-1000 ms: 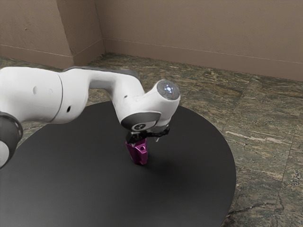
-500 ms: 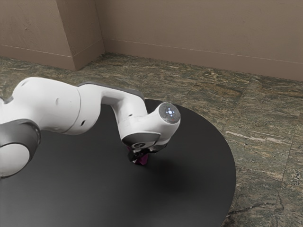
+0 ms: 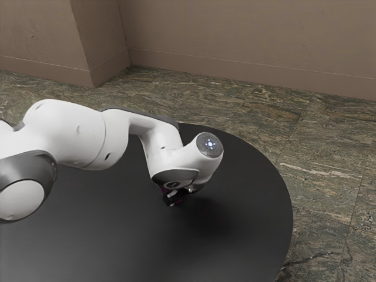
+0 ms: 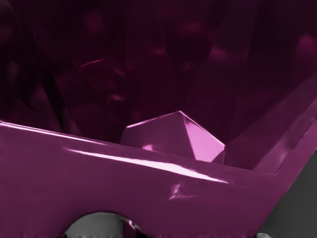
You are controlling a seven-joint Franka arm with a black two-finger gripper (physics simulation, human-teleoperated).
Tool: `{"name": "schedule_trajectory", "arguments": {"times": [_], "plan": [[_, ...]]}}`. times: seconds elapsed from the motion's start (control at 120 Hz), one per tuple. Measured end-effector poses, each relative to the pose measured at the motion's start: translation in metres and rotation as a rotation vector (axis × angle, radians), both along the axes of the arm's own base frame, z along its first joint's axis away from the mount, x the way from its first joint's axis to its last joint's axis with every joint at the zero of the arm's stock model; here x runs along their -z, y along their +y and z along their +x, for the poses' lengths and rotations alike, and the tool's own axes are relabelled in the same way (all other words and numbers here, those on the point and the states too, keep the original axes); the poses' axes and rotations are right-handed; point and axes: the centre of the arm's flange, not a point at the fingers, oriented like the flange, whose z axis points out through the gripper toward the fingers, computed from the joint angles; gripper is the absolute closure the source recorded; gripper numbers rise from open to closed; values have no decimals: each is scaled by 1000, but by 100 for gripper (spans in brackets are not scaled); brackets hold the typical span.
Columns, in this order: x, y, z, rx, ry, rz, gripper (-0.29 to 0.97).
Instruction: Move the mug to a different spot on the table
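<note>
The gripper [image 3: 175, 198] is hanging very low over the round black table [image 3: 247, 235], tucked under the arm's white wrist. Whether it is open or clamping anything I cannot tell (the wrist is covering most of it). The magenta mug [image 3: 180, 198] is sitting directly beneath it, not off to either side, with just a sliver of colour peeking out below the hand. In the wrist view the camera is looking straight down past the mug's [image 4: 148, 183] glossy rim into its dark inside, so it is probably standing upright with its long axis running up toward the hand. The mug is resting near the table's middle. Bare black surface is lying toward the exterior view's right and the near edge, so a lift followed by a sideways carry looks like the sensible move.
</note>
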Motion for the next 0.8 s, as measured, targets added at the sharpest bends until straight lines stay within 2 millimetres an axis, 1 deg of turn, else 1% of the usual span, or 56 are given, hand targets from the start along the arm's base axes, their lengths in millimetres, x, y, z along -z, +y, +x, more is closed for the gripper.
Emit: {"name": "schedule_trajectory", "arguments": {"times": [0.242, 0.533, 0.8], "plan": [[1, -10, -4, -15, -18, -7, 33], [2, -8, -4, -38, -29, -4, 39], [2, -8, -4, -43, -32, 0, 50]]}}
